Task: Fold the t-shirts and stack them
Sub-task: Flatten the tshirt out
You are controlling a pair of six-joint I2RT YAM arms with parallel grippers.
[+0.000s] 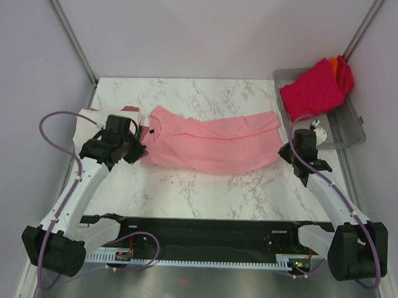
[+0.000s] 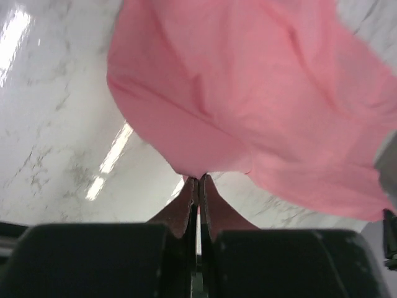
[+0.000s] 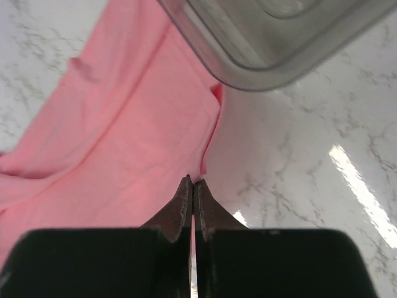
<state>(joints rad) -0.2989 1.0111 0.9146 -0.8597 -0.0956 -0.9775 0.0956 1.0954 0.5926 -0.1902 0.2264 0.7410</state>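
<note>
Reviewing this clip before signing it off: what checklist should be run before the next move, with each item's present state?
1. Left gripper pinches pink t-shirt's edge: ok.
2. Right gripper shut at the shirt's other end; cloth pinched: ok.
3. Shirt smooth: not ok, creased.
4. Grey tray clear of the shirt: cannot tell, its corner is close.
5. Crimson t-shirt waiting in the tray: ok.

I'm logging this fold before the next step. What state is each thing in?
pink t-shirt: stretched out lengthwise, rumpled, pinched at both ends.
left gripper: shut on the pink t-shirt.
right gripper: shut on the pink t-shirt's edge.
tray: upright, open-topped.
crimson t-shirt: bunched, unfolded, in the tray.
orange t-shirt: bunched behind the crimson one.
cream-white t-shirt: lying at left, mostly hidden.
</note>
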